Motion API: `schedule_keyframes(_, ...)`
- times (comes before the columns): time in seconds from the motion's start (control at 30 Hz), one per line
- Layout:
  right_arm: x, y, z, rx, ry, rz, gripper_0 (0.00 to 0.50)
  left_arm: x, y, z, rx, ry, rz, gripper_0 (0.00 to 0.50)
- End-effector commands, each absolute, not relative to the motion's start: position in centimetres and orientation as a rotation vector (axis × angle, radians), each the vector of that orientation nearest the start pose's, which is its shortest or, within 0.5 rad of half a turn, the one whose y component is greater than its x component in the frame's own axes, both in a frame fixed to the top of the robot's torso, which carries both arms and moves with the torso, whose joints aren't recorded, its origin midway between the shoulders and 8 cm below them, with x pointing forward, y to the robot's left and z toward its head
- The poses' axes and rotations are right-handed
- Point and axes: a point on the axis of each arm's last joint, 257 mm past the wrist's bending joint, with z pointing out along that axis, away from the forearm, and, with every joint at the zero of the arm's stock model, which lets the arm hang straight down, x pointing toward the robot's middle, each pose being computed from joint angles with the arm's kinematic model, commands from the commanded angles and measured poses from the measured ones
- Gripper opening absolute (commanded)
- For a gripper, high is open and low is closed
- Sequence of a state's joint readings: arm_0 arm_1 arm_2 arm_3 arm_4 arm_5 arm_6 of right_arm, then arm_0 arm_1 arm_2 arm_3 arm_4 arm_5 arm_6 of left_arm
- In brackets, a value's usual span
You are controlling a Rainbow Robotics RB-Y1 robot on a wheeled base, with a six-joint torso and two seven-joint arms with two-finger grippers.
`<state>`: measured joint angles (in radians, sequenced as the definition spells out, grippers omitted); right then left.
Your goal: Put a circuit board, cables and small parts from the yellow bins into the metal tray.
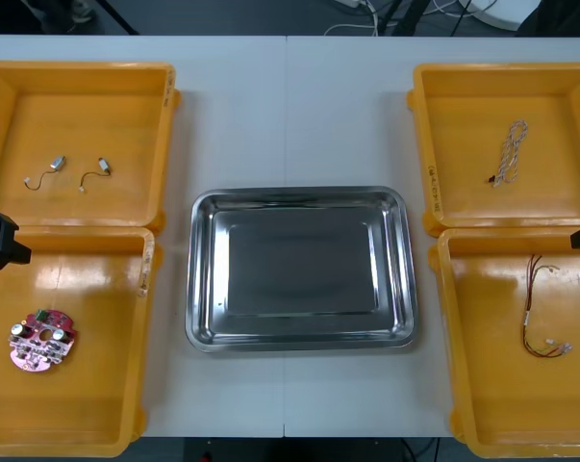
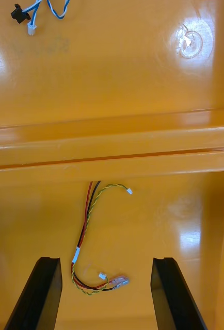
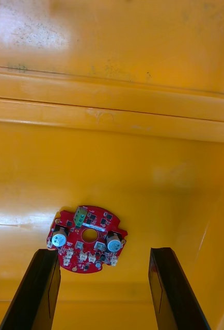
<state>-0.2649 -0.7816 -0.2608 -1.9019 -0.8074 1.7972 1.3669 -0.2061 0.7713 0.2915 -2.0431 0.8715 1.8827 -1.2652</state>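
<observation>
Board (image 1: 43,339) is lying flat in the lower-left bin (image 1: 88,404) of the front view. It is well apart from the tray (image 1: 299,195), which is sitting bare at the centre of the desk (image 1: 290,106). The left jaws are hanging spread above that bin, and in the left wrist view the board is sitting just ahead of the gap between them. The board is looking light and stiff but fragile, with two silver cylinders (image 3: 59,238) and a green block (image 3: 81,215) standing up from its face. The jaws should probably be closing across its bare rim rather than on those parts. The right jaws are likewise standing spread, over the lower-right bin (image 1: 491,385), with the red and yellow cable (image 2: 86,232) lying between them. That cable is looking limp and likely to dangle, so pinching its bundled middle seems safest.
</observation>
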Motion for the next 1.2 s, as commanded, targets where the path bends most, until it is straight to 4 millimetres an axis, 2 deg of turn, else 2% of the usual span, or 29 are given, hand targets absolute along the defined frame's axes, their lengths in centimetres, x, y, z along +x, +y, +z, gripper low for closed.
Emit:
schedule_keyframes(0.03, 42.73, -39.24, -17.49, 0.104, 2.667, 0.057, 0.5, 39.83, 38.55, -15.24, -0.04, 2.655, -0.012, 0.5)
schedule_keyframes(1.2, 42.73, -39.24, -17.49, 0.104, 2.667, 0.057, 0.5, 39.83, 38.55, -15.24, -0.04, 2.655, -0.012, 0.5)
